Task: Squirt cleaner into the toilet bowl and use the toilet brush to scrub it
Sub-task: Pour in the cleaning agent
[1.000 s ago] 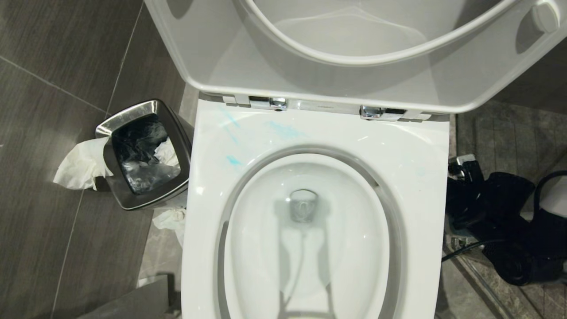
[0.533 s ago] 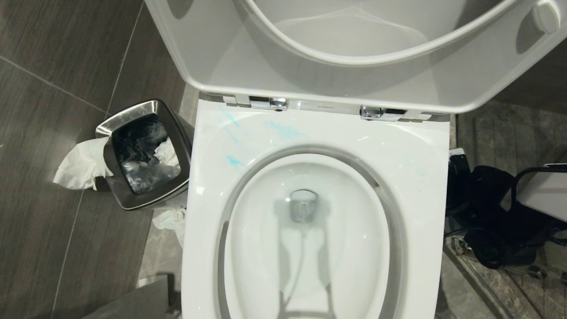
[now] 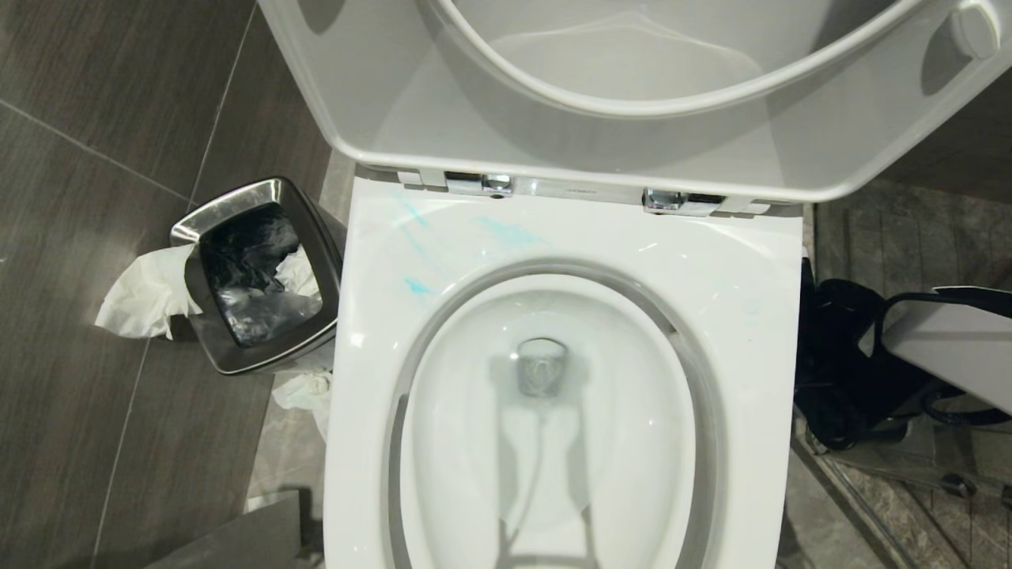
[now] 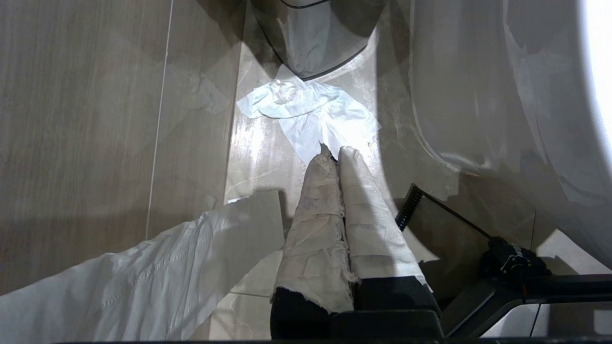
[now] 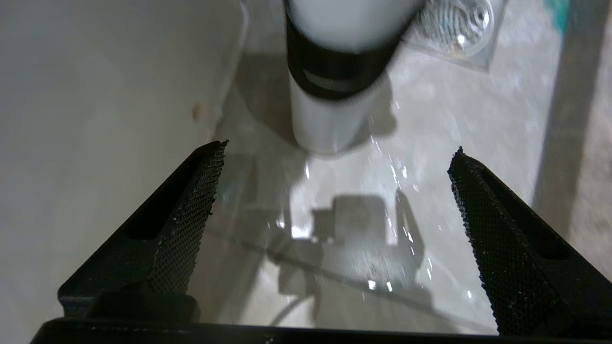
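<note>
So the toilet bowl (image 3: 735, 269) hasn't budged: lid and seat tipped up at the back, long oval running from the hinges straight toward us, front end pointing our way. What did change is off to its right, where our right arm (image 3: 949, 348) has swung further in along the side of the toilet, low by the floor. The right gripper (image 5: 338, 148) is now spread wide and holding nothing, with a blurry white upright tube with a black band (image 5: 334, 71) just ahead. We can't tell what it is, and we see a black-bristled brush low by the left gripper, so we'd guess it's about to grab something. Left gripper (image 4: 334, 152) hangs closed near the floor, left of the toilet. Cleaner (image 3: 417, 286) only shows as blue smears on the back-left rim.
</note>
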Robot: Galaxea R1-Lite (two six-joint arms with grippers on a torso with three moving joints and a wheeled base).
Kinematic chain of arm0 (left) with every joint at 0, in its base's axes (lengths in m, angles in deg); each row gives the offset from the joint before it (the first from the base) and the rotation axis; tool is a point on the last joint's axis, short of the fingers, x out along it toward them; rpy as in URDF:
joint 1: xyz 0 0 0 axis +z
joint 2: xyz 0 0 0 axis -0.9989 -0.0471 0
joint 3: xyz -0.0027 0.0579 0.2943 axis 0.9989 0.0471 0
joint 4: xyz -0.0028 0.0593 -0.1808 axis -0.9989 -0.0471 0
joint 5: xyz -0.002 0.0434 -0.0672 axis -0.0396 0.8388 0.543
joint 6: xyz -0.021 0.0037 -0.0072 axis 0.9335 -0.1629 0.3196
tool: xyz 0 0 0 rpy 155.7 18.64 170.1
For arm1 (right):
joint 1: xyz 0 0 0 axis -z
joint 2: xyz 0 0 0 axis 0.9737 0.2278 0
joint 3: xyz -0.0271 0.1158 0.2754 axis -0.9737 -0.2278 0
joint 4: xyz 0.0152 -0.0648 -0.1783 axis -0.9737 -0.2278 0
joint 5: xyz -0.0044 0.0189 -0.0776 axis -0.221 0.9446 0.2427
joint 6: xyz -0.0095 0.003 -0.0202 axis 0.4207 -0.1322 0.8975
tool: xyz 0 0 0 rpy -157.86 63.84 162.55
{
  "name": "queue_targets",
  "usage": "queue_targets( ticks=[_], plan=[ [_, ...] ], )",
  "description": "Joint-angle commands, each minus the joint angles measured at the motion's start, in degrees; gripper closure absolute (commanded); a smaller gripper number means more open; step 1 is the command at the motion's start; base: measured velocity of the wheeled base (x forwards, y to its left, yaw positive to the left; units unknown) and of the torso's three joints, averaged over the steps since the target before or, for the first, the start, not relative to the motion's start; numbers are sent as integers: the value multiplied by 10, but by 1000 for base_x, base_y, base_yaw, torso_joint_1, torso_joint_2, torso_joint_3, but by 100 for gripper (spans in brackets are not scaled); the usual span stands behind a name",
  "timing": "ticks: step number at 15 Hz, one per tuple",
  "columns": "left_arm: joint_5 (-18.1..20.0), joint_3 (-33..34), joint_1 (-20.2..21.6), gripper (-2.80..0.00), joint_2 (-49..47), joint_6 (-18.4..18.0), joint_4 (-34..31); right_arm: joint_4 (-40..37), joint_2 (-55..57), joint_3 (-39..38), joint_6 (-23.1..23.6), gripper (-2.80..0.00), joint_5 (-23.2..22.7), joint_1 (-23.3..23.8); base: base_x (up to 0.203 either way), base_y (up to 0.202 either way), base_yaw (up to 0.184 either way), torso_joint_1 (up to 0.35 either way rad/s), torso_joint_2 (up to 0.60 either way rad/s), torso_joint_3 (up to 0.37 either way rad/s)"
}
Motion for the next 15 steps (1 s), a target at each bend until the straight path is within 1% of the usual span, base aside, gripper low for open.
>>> queue_targets(
  ticks=[1, 5, 8, 10, 12, 15],
  plan=[
    [0, 1, 0, 0, 0, 0, 0, 4, 12, 23, 3, -280, 0, -7, 0, 0, 0, 0, 0, 0],
    [0, 1, 0, 0, 0, 0, 0, 5, 20, 47, 15, -280, 13, -9, 0, 0, 0, 0, 0, 0],
    [0, 1, 0, 0, 0, 0, 0, 7, 34, 72, 41, -280, 16, -8, 0, 0, 0, 0, 0, 0],
    [0, 1, 0, 0, 0, 0, 0, 23, 47, 80, 57, -280, 15, -8, 0, 0, 0, 0, 0, 0],
    [0, 1, 0, 0, 0, 0, 0, 27, 60, 84, 84, -280, 11, -8, 0, 0, 0, 0, 0, 0],
    [0, 1, 0, 0, 0, 0, 0, 27, 73, 113, 95, -280, 11, -9, 0, 0, 0, 0, 0, 0]
  ],
)
